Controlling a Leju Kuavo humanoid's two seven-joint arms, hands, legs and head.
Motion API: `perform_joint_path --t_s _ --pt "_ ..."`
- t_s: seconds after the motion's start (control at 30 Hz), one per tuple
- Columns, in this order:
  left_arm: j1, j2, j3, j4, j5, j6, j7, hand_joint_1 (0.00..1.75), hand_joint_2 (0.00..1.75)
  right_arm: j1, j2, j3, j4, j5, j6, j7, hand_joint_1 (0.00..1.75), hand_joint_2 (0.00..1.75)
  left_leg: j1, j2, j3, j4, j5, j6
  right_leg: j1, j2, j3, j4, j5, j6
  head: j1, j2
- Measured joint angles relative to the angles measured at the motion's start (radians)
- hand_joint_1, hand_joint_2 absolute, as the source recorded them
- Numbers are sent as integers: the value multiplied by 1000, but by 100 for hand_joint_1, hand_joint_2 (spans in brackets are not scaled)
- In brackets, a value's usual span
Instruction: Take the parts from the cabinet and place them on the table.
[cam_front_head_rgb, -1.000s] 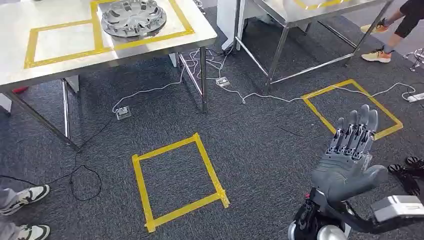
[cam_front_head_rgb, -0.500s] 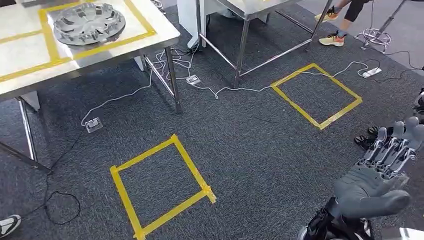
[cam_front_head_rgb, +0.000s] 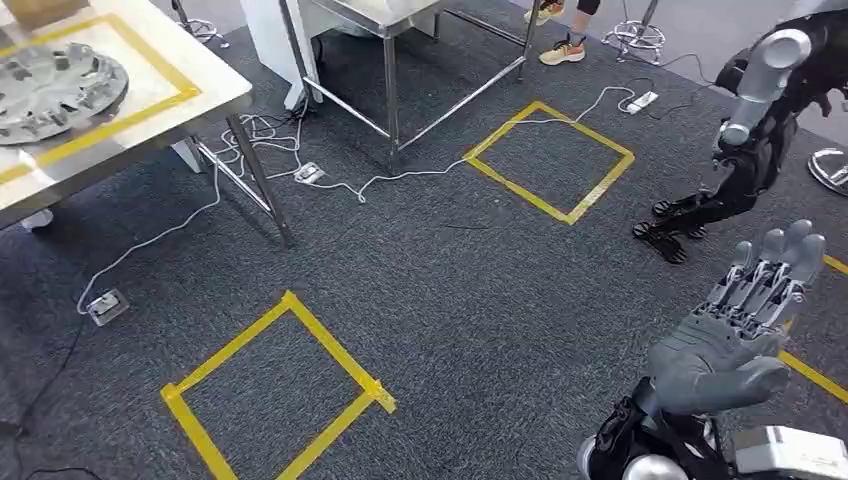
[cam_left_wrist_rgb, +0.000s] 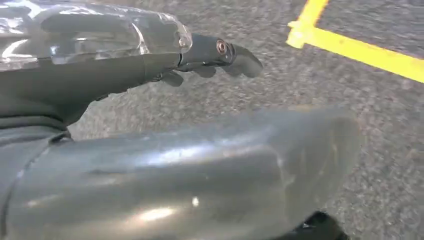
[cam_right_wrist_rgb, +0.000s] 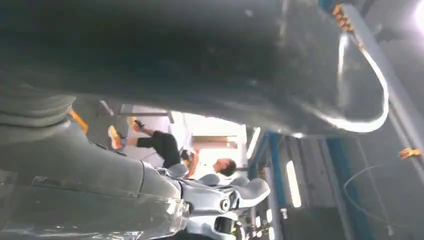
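My right hand (cam_front_head_rgb: 735, 335) spread wide, empty, raised over carpet. Part (cam_front_head_rgb: 55, 85) lies on the surface (cam_front_head_rgb: 150, 115), well apart, across the taped square (cam_front_head_rgb: 275, 395); cabinet unseen.

You see the wheel cover (cam_front_head_rgb: 50, 85) and its table (cam_front_head_rgb: 150, 120) cut off at the head view's edge. A second robot (cam_front_head_rgb: 755, 130) runs off the frame.

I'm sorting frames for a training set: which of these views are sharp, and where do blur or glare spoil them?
Head view: sharp, evenly lit carpet and yellow tape square. Left wrist view: left hand close and soft, carpet smeared. Right wrist view: right hand dark, bright ceiling lights blown out.
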Motion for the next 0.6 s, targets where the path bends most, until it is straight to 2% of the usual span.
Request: perform_joint_path --t_s 0.07,0.1,0.13,0.17,0.2,0.23,0.27,0.3,0.33,0.37,0.4,0.43,0.47,0.5,0.57,0.6 --pt "3 0 -2 1 0 0 1 0 0 -4 1 0 4 0 0 0 0 0 -9 31 2 -3 -2 7 -10 33 -6 -5 7 15 -1 0" --pt "2 -1 -2 0 -1 -1 0 0 0 -4 1 0 6 0 0 0 0 0 -2 52 9 -13 0 13 -5 55 -11 -6 9 21 -2 0" --pt "0 3 -2 0 -1 -1 0 0 0 -3 1 0 8 0 0 0 0 0 0 73 18 -20 3 17 0 11 -13 7 0 23 1 0" --pt "0 3 -2 1 -1 0 0 0 0 -10 1 0 8 0 0 0 0 0 -2 94 24 -24 0 21 2 -49 -31 46 -26 29 16 0" --pt "1 3 -3 1 -2 0 0 0 0 -14 1 0 10 0 0 0 0 0 -5 118 28 -24 -3 25 -2 -85 -70 123 -65 37 24 0" --pt "3 4 -3 1 -3 -2 1 0 0 -13 1 0 13 -1 0 1 0 0 -7 142 31 -24 -7 27 -6 -100 -112 201 -99 42 26 0" --pt "4 4 -4 1 -4 -2 2 0 0 -12 2 0 16 -5 0 2 0 0 -7 163 33 -24 -11 26 -10 -107 -151 272 -122 46 28 0" --pt "3 5 -5 1 -4 -3 3 0 0 -11 2 0 18 -8 0 3 0 0 -8 183 35 -24 -14 24 -13 -110 -168 301 -121 48 30 0" --pt "2 6 -11 1 -7 -5 3 0 0 -12 2 0 23 -11 0 5 0 0 -8 198 38 -24 -18 22 -14 -112 -162 285 -97 49 35 0" --pt "-1 5 -13 1 -9 -8 3 0 0 -12 2 0 25 -14 0 6 0 0 -8 212 43 -24 -22 19 -15 -115 -135 228 -56 49 37 0" --pt "-4 5 -15 1 -10 -9 3 0 0 -12 2 0 28 -20 0 6 0 0 -7 224 50 -24 -26 17 -15 -124 -89 140 -7 46 40 0" --pt "-6 5 -18 1 -11 -10 3 0 0 -14 2 -1 31 -20 0 6 0 0 -7 233 57 -24 -31 12 -12 -148 -39 43 37 39 43 0" --pt "-8 4 -19 0 -13 -11 3 0 0 -18 2 -2 34 -20 0 8 0 0 -11 240 57 -26 -35 6 0 -185 -14 6 16 30 44 0" --pt "-10 3 -19 0 -15 -12 3 0 0 -25 2 -3 35 -18 0 13 0 0 -13 246 58 -25 -37 0 3 -182 -16 -5 16 18 44 0" --pt "-10 1 -26 0 -15 -15 3 0 0 -25 1 -9 37 -16 0 23 0 0 -12 259 66 -32 -39 -7 7 -169 -18 -2 11 7 40 0" --pt "-12 -2 -30 -1 -15 -15 3 0 0 -25 0 -19 39 -14 0 26 0 0 -10 271 77 -39 -40 -15 10 -155 -14 -10 12 1 41 0"
